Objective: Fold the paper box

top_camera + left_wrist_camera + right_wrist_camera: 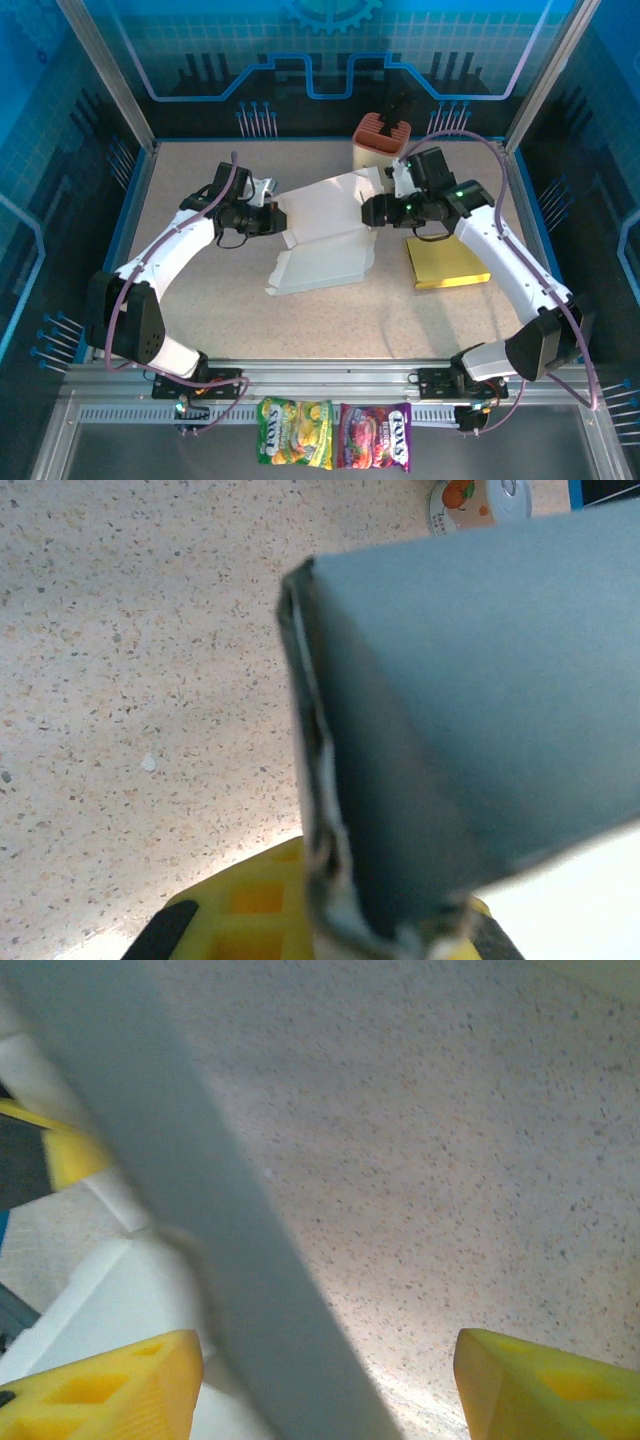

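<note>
Box [325, 235] is held above the table [210, 320]. My left gripper [271, 209] is clamped on its left edge; my right gripper [372, 210] gapes around its right flap.

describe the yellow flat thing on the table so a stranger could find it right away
Above the speckled table, find the white paper box in the middle. Just right of it, beside the right arm, lies the yellow sheet, the only flat yellow piece there.

Paper box [325, 235] blocks centre; near table [330, 325] open; yellow pad [447, 262] possibly crowds right.
</note>
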